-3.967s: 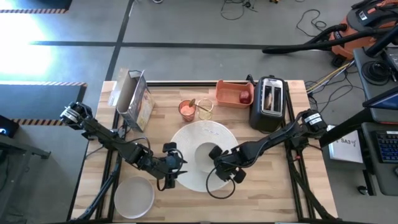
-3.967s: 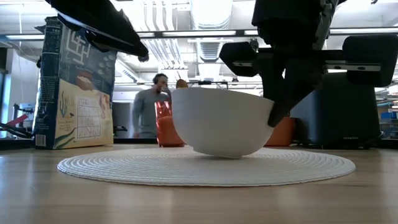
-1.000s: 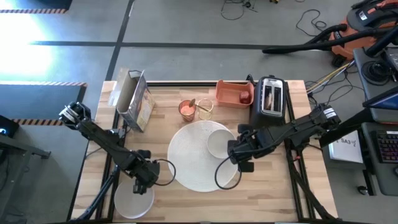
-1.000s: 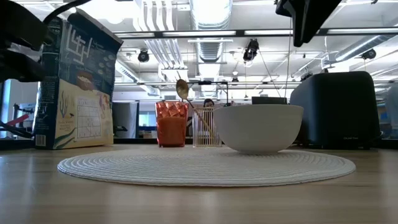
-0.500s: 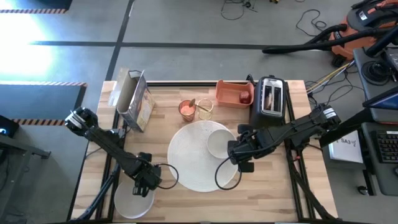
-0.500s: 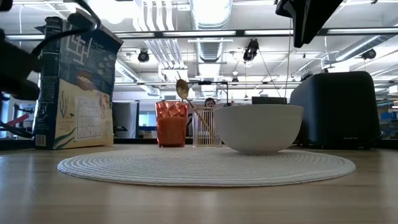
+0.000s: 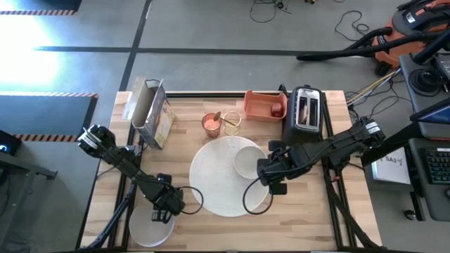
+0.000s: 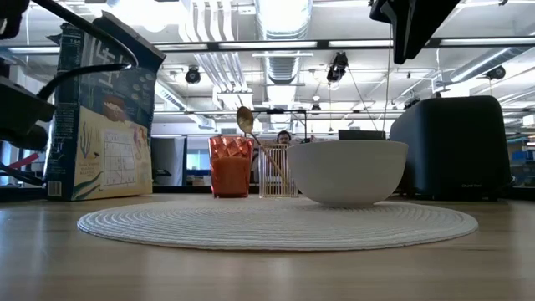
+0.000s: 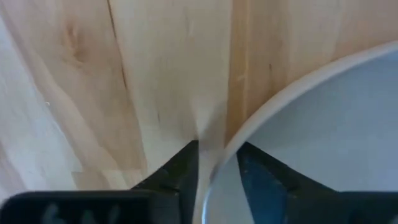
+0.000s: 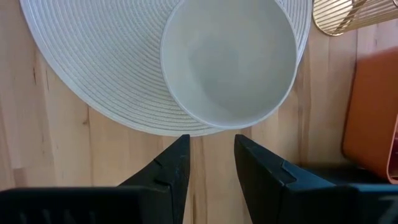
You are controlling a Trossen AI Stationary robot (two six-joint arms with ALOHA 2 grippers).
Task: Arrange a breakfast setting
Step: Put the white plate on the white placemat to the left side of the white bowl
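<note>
Lower left of the high view: left gripper [image 7: 163, 209] down at the smaller white plate [image 7: 148, 226], fingers [image 9: 180, 177] a little apart with the plate's rim between them. Middle right: right gripper [image 7: 266, 171] open and empty beside the white bowl [image 7: 247, 161], on the round mat [image 7: 226, 176].

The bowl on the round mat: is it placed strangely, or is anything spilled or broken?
The white bowl stands upright and empty, but off-centre, at the woven mat's edge nearest the toaster, its rim overhanging in the right wrist view. Nothing looks spilled or broken.
</note>
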